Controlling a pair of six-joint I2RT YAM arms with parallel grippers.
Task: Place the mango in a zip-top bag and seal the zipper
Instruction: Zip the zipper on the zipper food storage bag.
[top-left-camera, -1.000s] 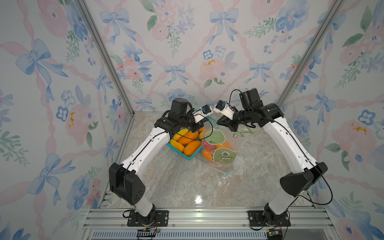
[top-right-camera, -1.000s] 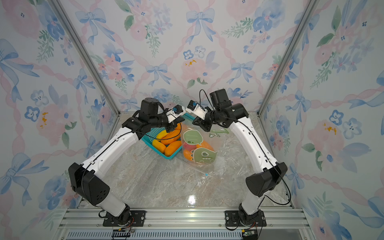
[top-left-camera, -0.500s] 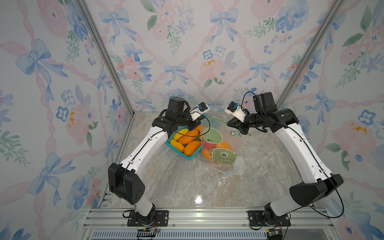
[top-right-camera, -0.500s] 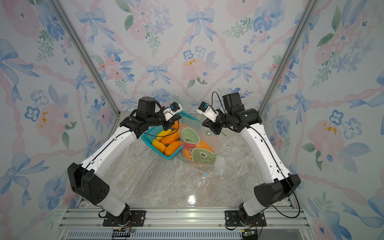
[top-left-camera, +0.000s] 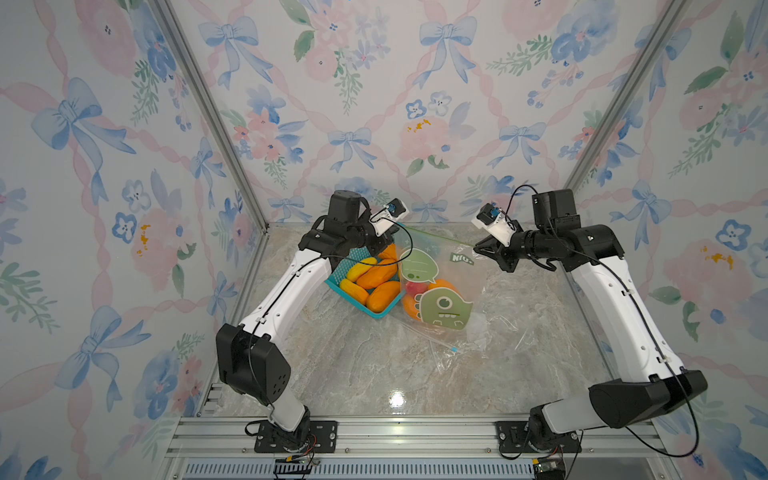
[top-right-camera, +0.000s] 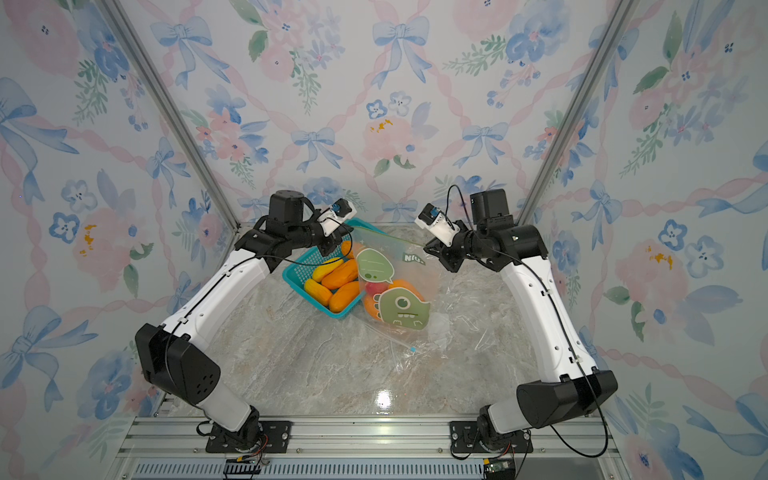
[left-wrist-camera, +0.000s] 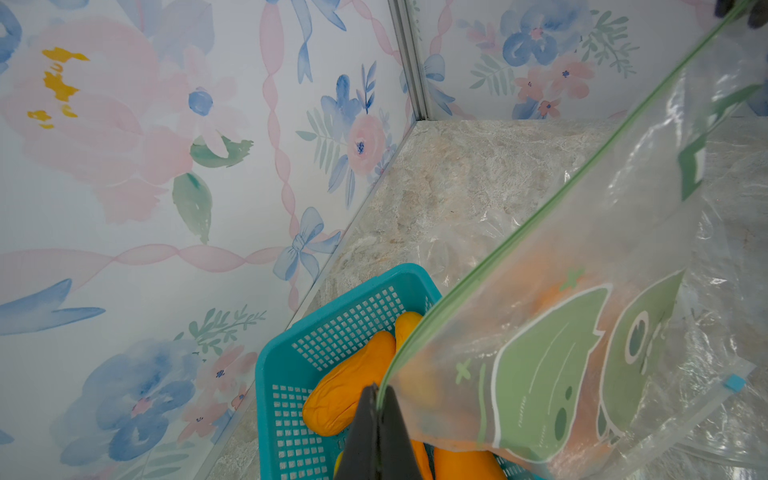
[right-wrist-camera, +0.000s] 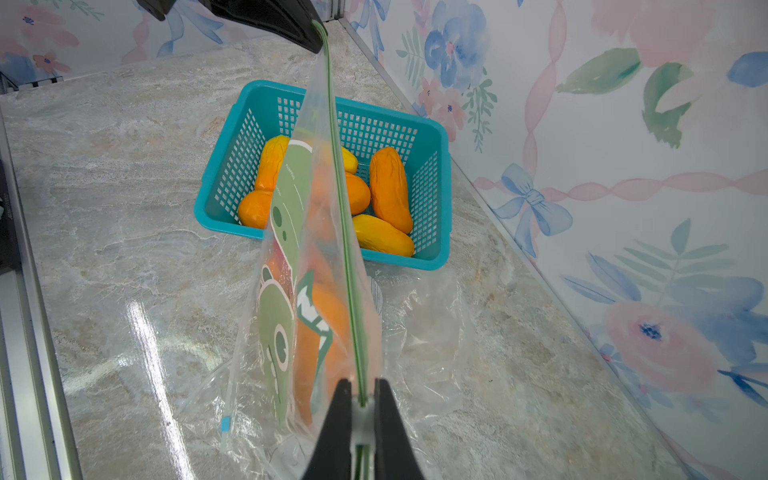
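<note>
Clamping left fingers (left-wrist-camera: 361, 436) and right fingers (right-wrist-camera: 338, 428) on opposite ends of the green zipper (right-wrist-camera: 343, 232), stretching it taut, holding up the zip-top bag (top-left-camera: 455, 272) with a mango (right-wrist-camera: 322, 328) inside over the surface (top-left-camera: 353, 365), just beside a teal basket (right-wrist-camera: 429, 187).

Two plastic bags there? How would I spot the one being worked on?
Find the teal basket on the table. Beside it, the zip-top bag hangs between the left gripper and right gripper. Unlike the plain bag lying flat, it bears green monsters and a green zipper.
</note>
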